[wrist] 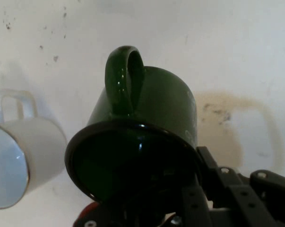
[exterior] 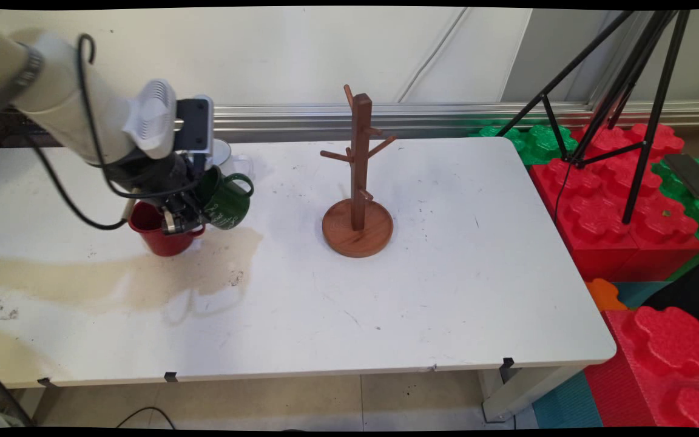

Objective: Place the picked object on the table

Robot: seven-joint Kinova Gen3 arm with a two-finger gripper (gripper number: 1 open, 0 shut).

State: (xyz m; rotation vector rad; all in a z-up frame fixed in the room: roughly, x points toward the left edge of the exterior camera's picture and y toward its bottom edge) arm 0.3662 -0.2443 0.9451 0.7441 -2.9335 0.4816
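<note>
- Green mug (exterior: 226, 203) is off the white table (exterior: 386, 291), tilted, handle pointing away from the arm, at the far left beside the red mug (exterior: 158, 233).
- Gripper (exterior: 182, 218) pinches the green mug's rim, one finger apparently inside the cup, as the hand view suggests; call it a lift-and-carry stage, judging by the tilt and the grip.
- White mug (wrist: 19, 156) sits just behind, close to the green one; red mug stands right under the hand.
- Mug tree (exterior: 357, 182) stands mid-table, well apart, pegs bare.
- Open room: broad bare tabletop to the right and front; the back edge and wall rail lie near the mugs, so clearance is tightest there.
</note>
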